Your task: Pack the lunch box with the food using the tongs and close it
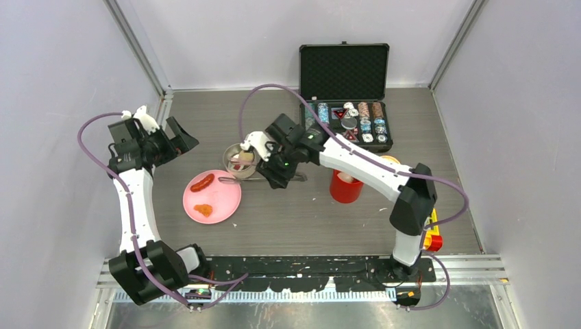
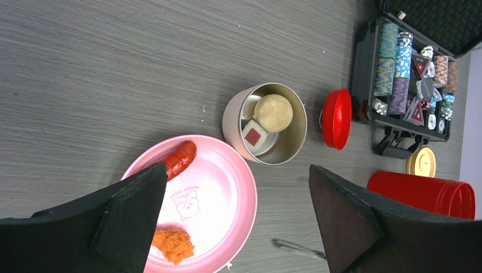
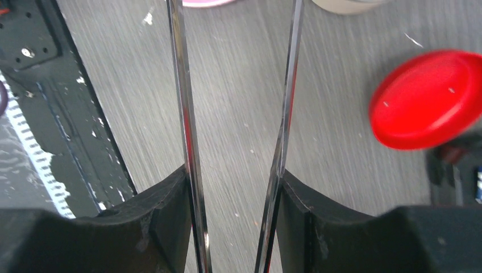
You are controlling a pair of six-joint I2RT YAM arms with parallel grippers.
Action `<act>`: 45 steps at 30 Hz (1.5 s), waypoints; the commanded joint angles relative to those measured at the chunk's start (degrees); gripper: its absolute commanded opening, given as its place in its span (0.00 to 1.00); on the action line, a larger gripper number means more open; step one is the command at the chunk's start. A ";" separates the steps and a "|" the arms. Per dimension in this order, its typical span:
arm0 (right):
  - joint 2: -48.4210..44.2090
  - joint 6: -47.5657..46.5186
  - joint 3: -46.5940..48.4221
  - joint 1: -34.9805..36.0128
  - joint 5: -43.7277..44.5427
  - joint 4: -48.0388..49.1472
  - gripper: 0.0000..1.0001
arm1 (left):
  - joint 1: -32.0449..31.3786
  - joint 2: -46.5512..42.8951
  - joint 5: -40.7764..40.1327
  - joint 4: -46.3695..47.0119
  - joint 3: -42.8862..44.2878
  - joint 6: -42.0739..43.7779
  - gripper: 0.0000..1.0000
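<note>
The right tool gripped the tongs by both arms. The left tool hung wide open above the pink plate and steel bowl.

Lying on the plate: sausage, nugget. Sitting just behind it: bowl, holding cube. Standing farther right: canister.

Grey wood-grain bench under everything, with pale walls boxing it in on three sides. At the back, right of centre, there's the black case, lid standing open, foam lining on show, and poker chips stacked in rows in its tray: blues, greens, browns. Over on the left the pink plate lies flat on the bench, a little cartoon print at its middle. And at the near right edge sits a yellow and red block toy, partly hidden.
</note>
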 commanded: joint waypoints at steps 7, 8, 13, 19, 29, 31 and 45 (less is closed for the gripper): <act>10.09 4.01 7.80 6.09 -5.45 5.67 0.55 | 1.34 0.43 0.98 2.32 -0.06 -1.55 0.98; 10.98 4.16 8.11 6.22 -6.08 5.81 0.56 | 1.37 0.67 1.07 2.31 -0.04 -1.57 0.98; 15.35 4.70 10.58 6.85 -8.72 5.95 0.56 | 1.50 0.87 1.69 2.40 0.13 -1.93 0.98; 20.75 5.51 13.61 7.43 -9.77 6.17 0.54 | 1.58 0.92 1.69 2.49 -0.18 -1.96 0.98; 24.88 5.81 16.34 7.67 -10.54 4.53 0.49 | 1.74 1.15 2.18 2.71 -0.28 -1.94 0.97; 24.73 5.73 16.34 7.78 -11.59 3.65 0.49 | 1.82 1.27 2.32 2.74 -0.25 -1.94 0.97; 23.72 5.15 15.78 8.98 -10.53 2.18 0.40 | 1.82 1.02 2.59 2.89 -0.44 -2.27 0.97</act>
